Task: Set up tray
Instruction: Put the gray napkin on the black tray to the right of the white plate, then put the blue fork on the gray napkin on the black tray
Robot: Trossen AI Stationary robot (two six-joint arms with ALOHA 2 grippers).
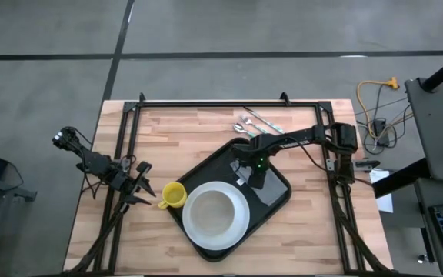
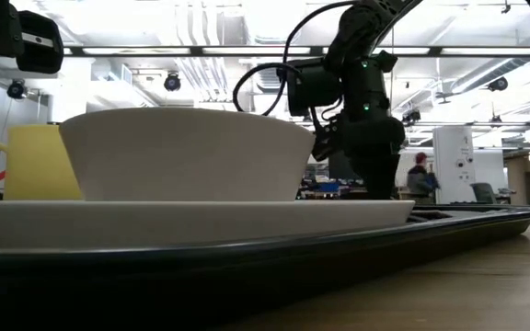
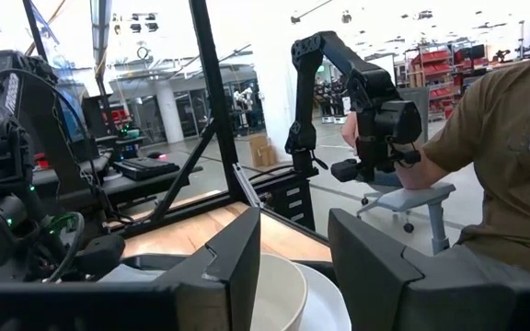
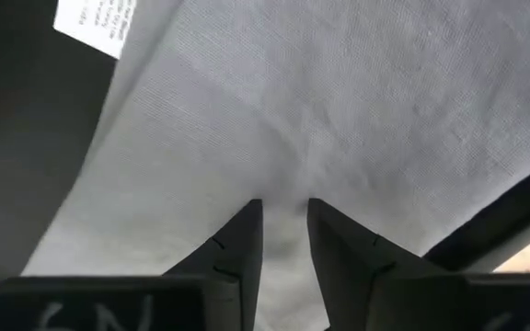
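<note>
Right end effector (image 4: 284, 221) sat over the tray's (image 1: 281, 201) far-right part, fingers nearly together, nothing between them, above grey cloth (image 4: 339, 119) lying in the tray. Tray: black, rimmed, angled on the counter (image 1: 183, 131), also carrying white plate (image 1: 238, 225) and bowl (image 1: 212, 212). Left end effector (image 1: 146, 192) idle left of the tray, fingers parted, holding nothing.

Legible text: almost none
White tag (image 4: 95, 23) on the grey cloth (image 4: 339, 110) bears print too small to read; pale marks on the tool's body are cut off
</note>
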